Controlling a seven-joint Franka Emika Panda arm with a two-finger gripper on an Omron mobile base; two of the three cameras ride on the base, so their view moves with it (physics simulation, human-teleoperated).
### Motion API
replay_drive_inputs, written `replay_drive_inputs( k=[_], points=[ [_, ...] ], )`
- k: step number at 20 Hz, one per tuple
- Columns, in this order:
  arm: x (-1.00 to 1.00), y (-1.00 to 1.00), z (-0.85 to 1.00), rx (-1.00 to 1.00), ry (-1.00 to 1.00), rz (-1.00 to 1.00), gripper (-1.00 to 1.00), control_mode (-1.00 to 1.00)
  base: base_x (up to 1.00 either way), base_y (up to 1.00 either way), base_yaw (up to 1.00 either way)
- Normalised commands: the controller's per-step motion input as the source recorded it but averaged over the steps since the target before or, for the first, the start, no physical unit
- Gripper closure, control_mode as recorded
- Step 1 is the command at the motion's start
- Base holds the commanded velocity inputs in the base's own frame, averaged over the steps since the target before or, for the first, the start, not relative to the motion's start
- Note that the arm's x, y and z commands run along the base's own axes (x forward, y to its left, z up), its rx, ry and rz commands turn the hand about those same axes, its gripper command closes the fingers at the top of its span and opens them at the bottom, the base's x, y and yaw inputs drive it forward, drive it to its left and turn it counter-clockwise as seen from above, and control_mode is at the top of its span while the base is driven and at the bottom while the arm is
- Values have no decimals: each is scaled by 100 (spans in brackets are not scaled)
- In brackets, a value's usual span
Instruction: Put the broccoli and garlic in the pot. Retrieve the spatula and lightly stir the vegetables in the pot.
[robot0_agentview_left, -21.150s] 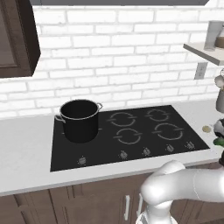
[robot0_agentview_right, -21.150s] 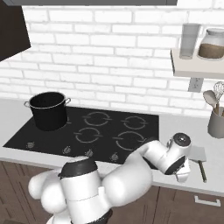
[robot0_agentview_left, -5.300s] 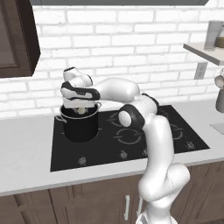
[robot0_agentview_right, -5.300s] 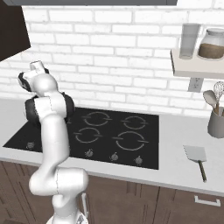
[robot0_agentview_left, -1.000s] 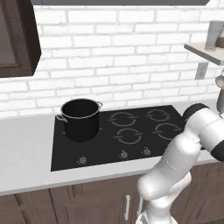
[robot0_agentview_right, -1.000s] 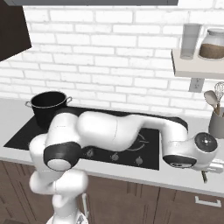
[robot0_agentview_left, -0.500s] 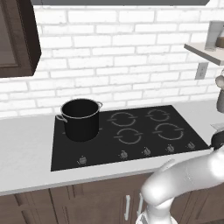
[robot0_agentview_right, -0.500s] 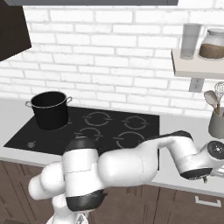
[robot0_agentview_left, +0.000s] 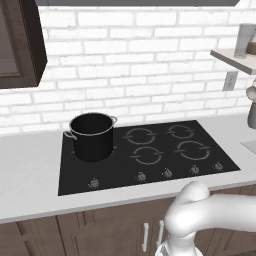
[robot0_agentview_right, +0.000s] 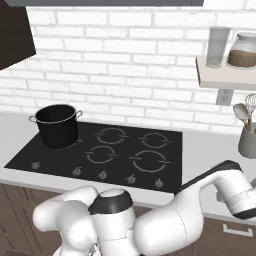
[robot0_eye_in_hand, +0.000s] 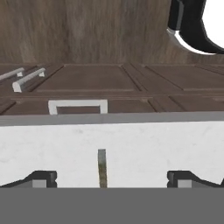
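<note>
Jaws: spread as wide as they go, with nothing held between them; the gripper (robot0_eye_in_hand: 110, 177) hangs over the white counter's front edge, its two dark fingertips (robot0_eye_in_hand: 41, 178) far apart.
Counter: the white worktop (robot0_agentview_left: 30, 170) runs along under the brick wall (robot0_agentview_left: 130, 75), with dark wood cabinet fronts (robot0_eye_in_hand: 87, 83) below it, seen from the hand.
Cooktop: the black glass hob (robot0_agentview_left: 150, 155) is set into the counter, five ring burners on it and a row of small knobs along its front.
Arm: the white arm (robot0_agentview_right: 170, 220) bends low in front of the counter and reaches off to the right side of the hob.
Pot: the black pot (robot0_agentview_left: 92, 136) stands upright on the hob's rear left burner, well apart from the gripper; I cannot tell what lies inside it.
Shelf: a wall shelf (robot0_agentview_right: 225, 75) to the right carries a glass and a jar (robot0_agentview_right: 243, 50).
Utensil holder: a grey holder (robot0_agentview_right: 247, 140) with utensils stands on the counter beneath the shelf.
Handle: a thin grey-brown strip (robot0_eye_in_hand: 102, 168) lies on the counter between the fingertips; it looks like a tool handle, but I cannot be sure.
</note>
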Motion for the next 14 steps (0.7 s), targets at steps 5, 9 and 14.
replay_drive_inputs(
  k=[5,9,14],
  points=[
    [29,0,-11,3,0,0,-100,-100,0,0,0],
    [41,0,-23,2,0,0,-100,-100,0,0,0],
    [49,0,-20,1,0,0,-100,-100,0,0,0]
  ],
)
